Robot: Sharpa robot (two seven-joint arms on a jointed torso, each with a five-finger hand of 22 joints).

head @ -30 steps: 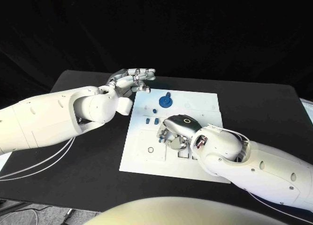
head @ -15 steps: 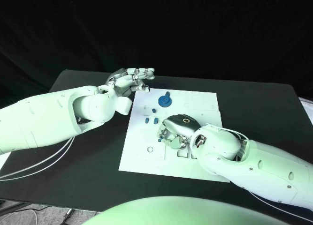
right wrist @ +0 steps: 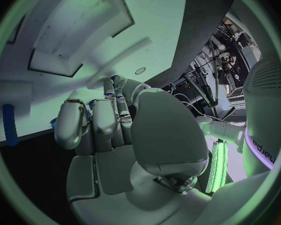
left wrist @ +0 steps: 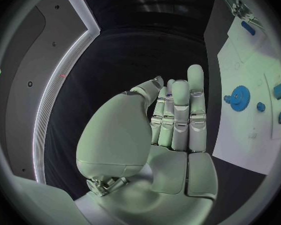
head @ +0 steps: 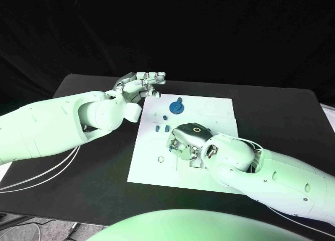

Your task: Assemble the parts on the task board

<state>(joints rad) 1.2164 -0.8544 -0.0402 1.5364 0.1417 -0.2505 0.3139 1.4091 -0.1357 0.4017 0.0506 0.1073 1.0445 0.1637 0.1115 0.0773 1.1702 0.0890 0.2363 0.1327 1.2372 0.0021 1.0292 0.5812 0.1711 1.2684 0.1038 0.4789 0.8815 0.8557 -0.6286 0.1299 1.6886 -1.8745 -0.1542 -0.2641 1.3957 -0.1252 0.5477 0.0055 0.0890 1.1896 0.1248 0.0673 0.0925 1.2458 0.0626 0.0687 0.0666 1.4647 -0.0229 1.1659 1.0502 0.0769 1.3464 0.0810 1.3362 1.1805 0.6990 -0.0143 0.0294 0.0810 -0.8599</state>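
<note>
The white task board point(head: 218, 108) lies mid-table. A blue gear point(head: 177, 107) point(left wrist: 238, 98) sits near its far edge, with small blue parts point(head: 163, 128) just nearer. My right hand point(head: 186, 141) hovers over the board's middle, fingers curled down toward it. In the right wrist view a bit of blue part point(right wrist: 90, 104) shows between those fingers point(right wrist: 106, 117). Another blue piece point(right wrist: 9, 125) lies on the board beside them. My left hand point(head: 142, 85) hovers off the board's far left corner, fingers point(left wrist: 181, 112) straight and together, thumb against them. It holds nothing.
The black table point(head: 283, 115) extends to both sides of the board. A small blue peg point(head: 165, 118) stands between the gear and the two small parts. My left forearm point(head: 59, 125) crosses the table's left side.
My right hand has shifted slightly over the board, toward its left side. The left hand has stayed where it was.
</note>
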